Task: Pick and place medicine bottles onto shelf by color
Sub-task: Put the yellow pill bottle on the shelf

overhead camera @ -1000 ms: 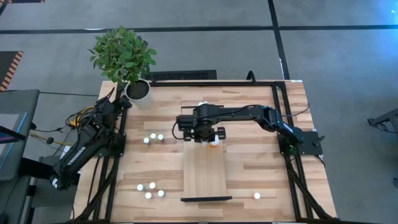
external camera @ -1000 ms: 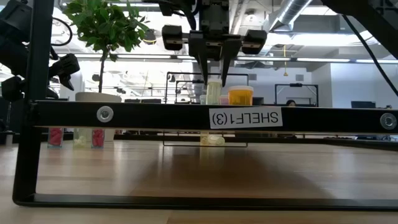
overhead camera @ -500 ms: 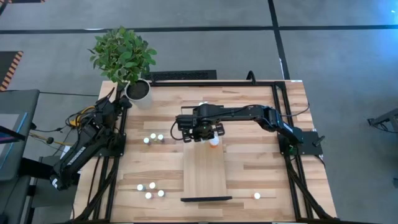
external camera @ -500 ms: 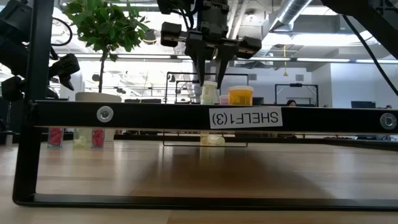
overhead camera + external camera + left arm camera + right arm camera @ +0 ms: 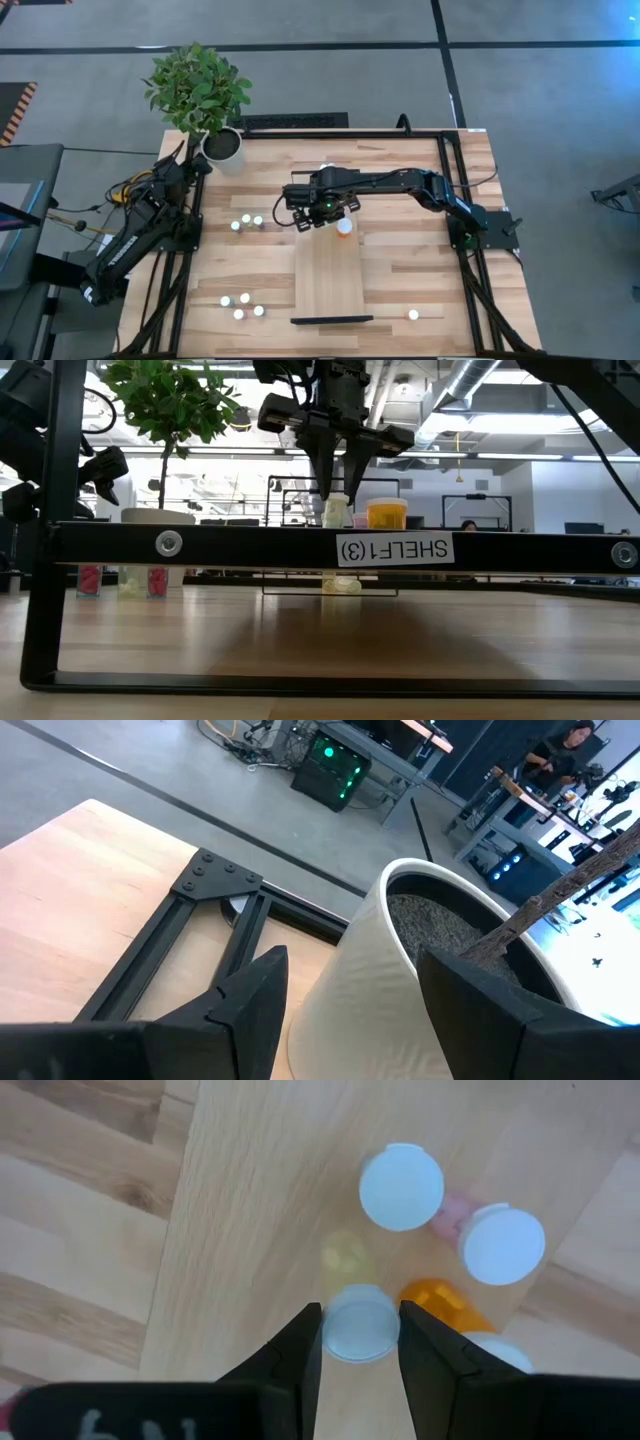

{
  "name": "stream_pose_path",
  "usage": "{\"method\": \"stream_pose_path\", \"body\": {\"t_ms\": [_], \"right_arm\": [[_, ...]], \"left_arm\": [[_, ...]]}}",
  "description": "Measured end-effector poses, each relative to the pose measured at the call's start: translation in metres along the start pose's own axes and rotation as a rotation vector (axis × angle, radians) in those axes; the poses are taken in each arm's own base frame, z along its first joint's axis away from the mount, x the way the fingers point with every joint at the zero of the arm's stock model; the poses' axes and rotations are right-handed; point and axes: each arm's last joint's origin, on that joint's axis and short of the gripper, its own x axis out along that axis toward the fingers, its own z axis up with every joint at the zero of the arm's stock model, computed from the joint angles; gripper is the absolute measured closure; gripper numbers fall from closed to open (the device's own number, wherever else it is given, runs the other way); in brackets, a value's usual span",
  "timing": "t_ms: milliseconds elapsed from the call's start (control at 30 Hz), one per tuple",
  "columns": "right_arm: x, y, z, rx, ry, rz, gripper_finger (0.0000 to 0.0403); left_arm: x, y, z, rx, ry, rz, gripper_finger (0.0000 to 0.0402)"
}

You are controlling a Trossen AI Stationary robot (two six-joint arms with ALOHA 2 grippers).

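Observation:
My right gripper (image 5: 325, 212) points down over the far end of the light-wood shelf (image 5: 328, 285) and is shut on a small pale-yellow medicine bottle (image 5: 335, 512) with a white cap. Beside it on the shelf stand an orange bottle (image 5: 440, 1302), a pink-bodied one (image 5: 502, 1245) and another white-capped one (image 5: 401, 1187). My left gripper (image 5: 197, 165) waits open at the far left, its fingers on either side of the white plant pot (image 5: 370, 980) in the wrist view. My right gripper pinches the pale-yellow bottle at its white cap (image 5: 360, 1325) between the free ends of its two fingers, coming from above and pointing down. The bottle hangs upright. The shelf's black front bar (image 5: 250, 547) hides its lower end, so whether it stands on the shelf I cannot tell.
Loose white-capped bottles stand on the table left of the shelf (image 5: 247, 221), at the near left (image 5: 242, 305), and one at the near right (image 5: 413, 315). A leafy plant (image 5: 195, 85) rises from the pot. Black frame rails (image 5: 455, 180) run along the table's sides.
My right gripper has rolled about its own downward line while staying over the shelf's far end, shut on the pale-yellow bottle. In the low view the bottle has shifted slightly away from the orange bottle.

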Motion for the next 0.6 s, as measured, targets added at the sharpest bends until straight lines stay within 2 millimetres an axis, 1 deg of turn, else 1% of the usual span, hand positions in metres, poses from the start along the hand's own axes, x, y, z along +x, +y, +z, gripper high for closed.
{"method": "stream_pose_path", "body": {"t_ms": [600], "right_arm": [[0.0002,0.0031,-0.0091,-0.078,-0.015,-0.015,0.0279]], "left_arm": [[0.0000,0.0000,0.0000,0.000,0.000,0.000,0.0191]]}}
